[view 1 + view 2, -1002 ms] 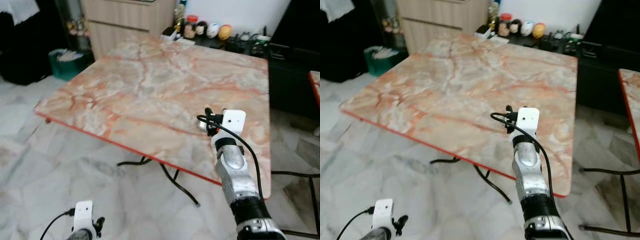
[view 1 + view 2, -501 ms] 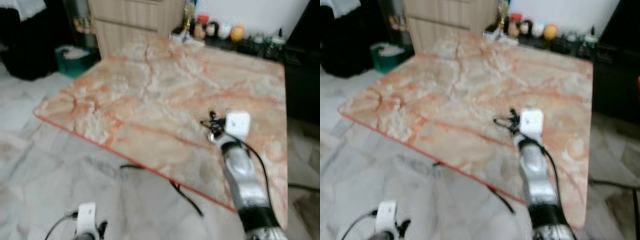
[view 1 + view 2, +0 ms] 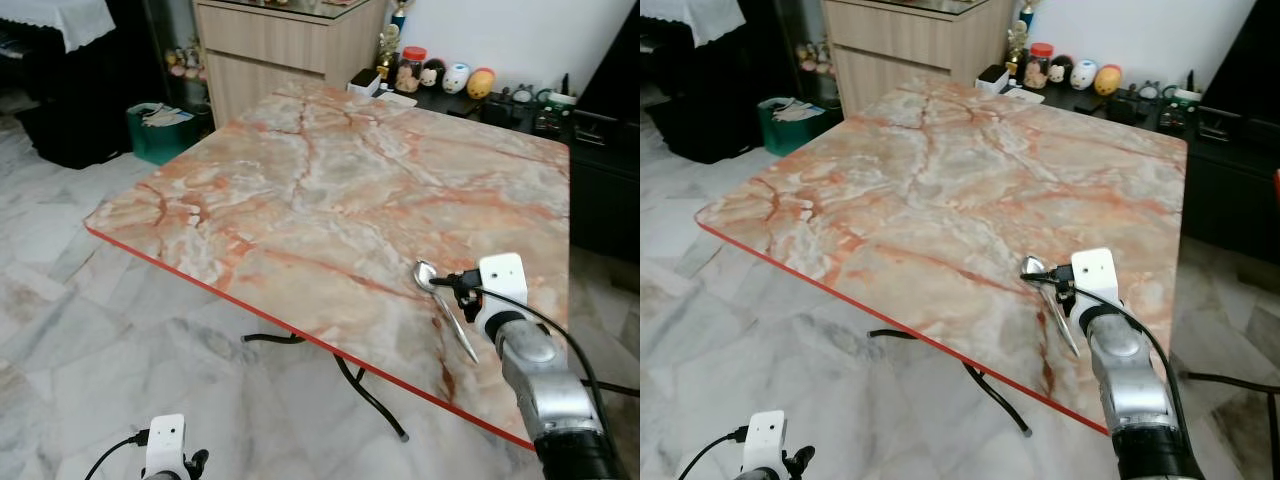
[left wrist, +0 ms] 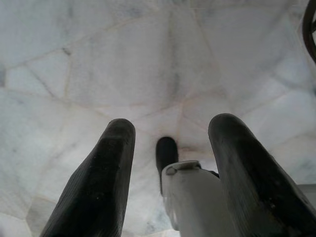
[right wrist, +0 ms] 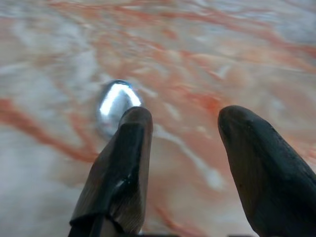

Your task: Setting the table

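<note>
A metal spoon (image 3: 444,305) lies flat on the marble table (image 3: 330,190), near the table's right front corner, bowl away from the robot and handle running back toward the red edge. The right gripper (image 5: 182,163) sits just to the right of it and low over the tabletop. In the right wrist view its 2 black fingers (image 5: 121,163) stand well apart with nothing between them, and the spoon's shiny bowl shows just past one fingertip, so the spoon rests free on the table.

From the head views the right arm reaches over the table's front edge, its white wrist camera box just beside the spoon's handle. The left gripper (image 4: 173,173) hangs idle low over the pale marble floor, fingers spread and empty.

The step in hand looks like picking the spoon up from the table. To finish it well, I would bring the open fingers down around the spoon's handle before closing them, so neither fingertip catches the bowl and spins the spoon. A thin, smooth spoon will slide easily on polished marble, and it lies close to the edge, so any sideways sweep risks knocking it off.
</note>
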### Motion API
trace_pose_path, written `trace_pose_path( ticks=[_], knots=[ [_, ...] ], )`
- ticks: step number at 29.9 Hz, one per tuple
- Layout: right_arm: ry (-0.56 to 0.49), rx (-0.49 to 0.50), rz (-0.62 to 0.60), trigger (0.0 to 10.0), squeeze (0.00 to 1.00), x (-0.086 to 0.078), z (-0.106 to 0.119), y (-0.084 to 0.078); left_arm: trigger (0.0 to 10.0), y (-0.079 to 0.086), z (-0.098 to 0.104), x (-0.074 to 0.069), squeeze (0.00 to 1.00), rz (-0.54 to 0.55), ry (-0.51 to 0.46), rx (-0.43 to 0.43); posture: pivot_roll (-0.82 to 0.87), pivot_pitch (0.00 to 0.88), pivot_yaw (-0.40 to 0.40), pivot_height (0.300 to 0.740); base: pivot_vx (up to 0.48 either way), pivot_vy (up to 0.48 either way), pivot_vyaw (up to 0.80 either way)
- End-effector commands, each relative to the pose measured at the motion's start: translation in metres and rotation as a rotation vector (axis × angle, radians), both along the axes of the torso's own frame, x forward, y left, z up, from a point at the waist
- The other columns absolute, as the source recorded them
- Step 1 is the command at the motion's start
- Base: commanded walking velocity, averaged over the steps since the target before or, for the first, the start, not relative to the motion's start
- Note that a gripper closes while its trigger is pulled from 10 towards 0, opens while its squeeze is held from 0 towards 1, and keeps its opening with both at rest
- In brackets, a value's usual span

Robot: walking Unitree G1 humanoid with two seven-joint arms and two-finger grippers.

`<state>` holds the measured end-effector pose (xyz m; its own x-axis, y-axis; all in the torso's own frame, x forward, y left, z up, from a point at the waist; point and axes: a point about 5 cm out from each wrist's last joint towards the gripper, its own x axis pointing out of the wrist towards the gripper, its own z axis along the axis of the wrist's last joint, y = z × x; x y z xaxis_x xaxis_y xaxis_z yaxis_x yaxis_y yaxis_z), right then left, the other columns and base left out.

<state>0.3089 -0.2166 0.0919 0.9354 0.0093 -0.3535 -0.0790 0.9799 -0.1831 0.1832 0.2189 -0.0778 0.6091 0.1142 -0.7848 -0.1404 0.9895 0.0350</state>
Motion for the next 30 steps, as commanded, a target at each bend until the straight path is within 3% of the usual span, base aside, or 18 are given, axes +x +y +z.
trace_pose_path(
  ticks=[1, 4, 8, 17, 18, 19, 20, 21, 24, 25, 26, 27, 30],
  knots=[
    [0.029, 0.04, 0.102, 10.0, 0.0, 0.002, 0.003, 0.012, 10.0, -0.005, -0.003, -0.004, 0.0, -0.02, 0.028, -0.003, -0.08, 0.0, -0.04, 0.74, 0.0, 0.0, 0.0],
    [0.068, 0.051, 0.17, 10.0, 0.0, 0.0, 0.0, 0.017, 10.0, -0.006, -0.005, -0.006, 0.0, -0.02, 0.037, -0.003, -0.08, 0.0, -0.038, 0.74, 0.0, 0.0, 0.0],
    [0.077, 0.131, 0.142, 10.0, 0.0, 0.002, 0.004, 0.013, 10.0, -0.007, -0.007, -0.012, 0.0, -0.022, 0.048, -0.004, -0.08, 0.0, -0.036, 0.74, 0.0, 0.0, 0.0],
    [0.099, 0.117, 0.1, 10.0, 0.0, 0.002, 0.001, 0.004, 10.0, -0.005, -0.007, -0.012, 0.0, -0.029, 0.049, -0.005, -0.08, 0.0, -0.035, 0.74, 0.0, 0.0, 0.0],
    [0.099, 0.116, 0.098, 10.0, 0.11, 0.002, 0.001, 0.004, 10.0, -0.005, -0.007, -0.011, 0.0, -0.029, 0.05, -0.005, -0.08, 0.0, -0.035, 0.74, 0.0, 0.0, 0.0],
    [0.102, 0.117, 0.102, 10.0, 0.83, 0.002, 0.002, 0.004, 10.0, -0.005, -0.007, -0.011, 0.0, -0.03, 0.05, -0.004, -0.08, 0.0, -0.035, 0.74, 0.0, 0.0, 0.0],
    [0.103, 0.116, 0.105, 10.0, 0.83, 0.002, 0.002, 0.004, 10.0, -0.005, -0.007, -0.011, 0.0, -0.03, 0.051, -0.004, -0.08, 0.0, -0.035, 0.74, 0.0, 0.0, 0.0],
    [0.107, 0.111, 0.108, 10.0, 1.0, 0.001, 0.002, 0.003, 10.0, -0.006, -0.007, -0.011, 0.0, -0.031, 0.051, -0.004, -0.08, 0.0, -0.034, 0.74, 0.0, 0.0, 0.0],
    [0.121, 0.066, 0.102, 10.0, 0.96, 0.0, 0.0, -0.001, 10.0, -0.006, -0.007, -0.011, 0.0, -0.033, 0.052, -0.004, -0.08, 0.0, -0.034, 0.74, 0.0, 0.0, 0.0],
    [0.127, 0.051, 0.102, 10.0, 0.45, -0.001, -0.002, -0.002, 10.0, -0.006, -0.007, -0.011, 0.0, -0.034, 0.053, -0.005, -0.08, 0.0, -0.034, 0.74, 0.0, 0.0, 0.0],
    [0.127, 0.051, 0.102, 10.0, 0.45, -0.001, -0.002, -0.002, 10.0, -0.006, -0.007, -0.011, 0.0, -0.034, 0.053, -0.005, -0.08, 0.0, -0.034, 0.74, 0.0, 0.0, 0.0],
    [0.136, 0.053, 0.102, 10.0, 0.0, -0.003, -0.005, -0.002, 10.0, -0.006, -0.007, -0.01, 0.0, -0.035, 0.053, -0.006, -0.08, 0.0, -0.034, 0.74, 0.0, 0.0, 0.0],
    [0.147, 0.072, 0.094, 10.0, 0.0, -0.005, -0.008, -0.002, 10.0, -0.006, -0.006, -0.01, 0.0, -0.036, 0.052, -0.008, -0.09, 0.0, -0.035, 0.74, 0.0, 0.0, 0.0]
  ],
)
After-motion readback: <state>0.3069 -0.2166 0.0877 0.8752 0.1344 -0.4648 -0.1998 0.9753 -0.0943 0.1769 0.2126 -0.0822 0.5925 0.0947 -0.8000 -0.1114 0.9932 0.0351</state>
